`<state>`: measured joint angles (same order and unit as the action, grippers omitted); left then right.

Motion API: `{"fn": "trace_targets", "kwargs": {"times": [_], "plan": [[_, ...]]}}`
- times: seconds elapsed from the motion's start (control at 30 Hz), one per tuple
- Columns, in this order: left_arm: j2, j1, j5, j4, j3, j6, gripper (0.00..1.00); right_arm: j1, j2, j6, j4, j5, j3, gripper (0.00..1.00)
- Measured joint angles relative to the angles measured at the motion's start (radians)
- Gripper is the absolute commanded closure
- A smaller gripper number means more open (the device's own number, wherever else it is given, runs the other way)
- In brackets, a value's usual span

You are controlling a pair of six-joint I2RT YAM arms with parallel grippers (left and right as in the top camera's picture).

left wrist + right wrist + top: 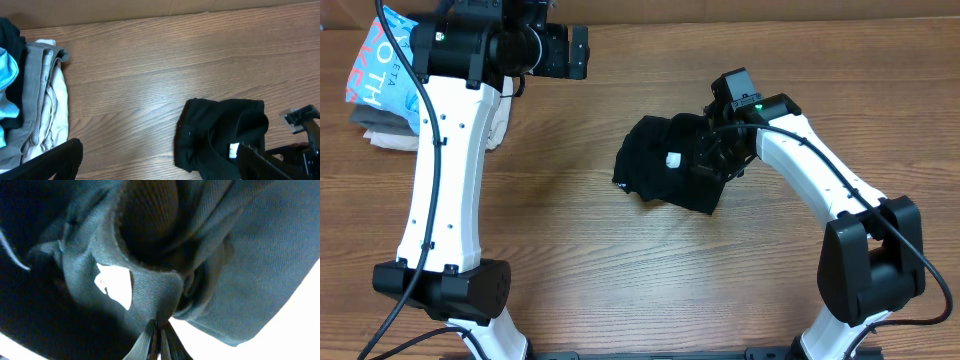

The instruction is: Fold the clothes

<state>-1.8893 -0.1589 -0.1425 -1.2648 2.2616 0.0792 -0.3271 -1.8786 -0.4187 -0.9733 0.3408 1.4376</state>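
Looking down from the overhead camera, I see the black garment [665,165] lying in a bunched heap on the wooden tabletop [620,270], just off centre toward 2 o'clock. It is crumpled rather than flat, with soft folds rolled over one another, and its white tag [673,159] shows near the middle of the heap. My right end effector [159,337] sits at the garment's 3 o'clock edge. On the right wrist camera its two fingers are pressed together with a fold of the dark cloth pinched between them, so it is clamped on the garment. A ribbed hem curls over just above the fingers, and the tag shows at about 10 o'clock from them. My left end effector [160,146] is up at the far side of the tabletop, around 11 o'clock, well apart from the garment. On the left wrist camera its fingers stand wide apart with nothing between them but bare wood, and the garment lies toward 4 o'clock in that view. At the tabletop's 10 o'clock corner rests a light blue shirt [380,50] with pink lettering. It lies on top of grey and beige folded clothes [42,100], which are partly hidden by the left arm in the overhead view.
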Motion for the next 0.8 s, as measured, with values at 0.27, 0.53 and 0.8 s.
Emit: {"fn": "trace_targets", "kwargs": {"times": [0.27, 0.53, 0.8], "plan": [[0.0, 0.0, 0.0, 0.013, 0.0, 0.0, 0.0, 0.116, 0.006, 0.012, -0.164, 0.009, 0.0, 0.96], [-0.003, 0.0, 0.0, 0.022, 0.0, 0.0, 0.0, 0.264, 0.076, 0.08, -0.269, -0.043, -0.017, 0.96], [-0.077, 0.0, 0.0, 0.002, 0.0, 0.0, 0.0, 0.264, 0.08, 0.103, -0.205, -0.067, -0.197, 0.79]]}}
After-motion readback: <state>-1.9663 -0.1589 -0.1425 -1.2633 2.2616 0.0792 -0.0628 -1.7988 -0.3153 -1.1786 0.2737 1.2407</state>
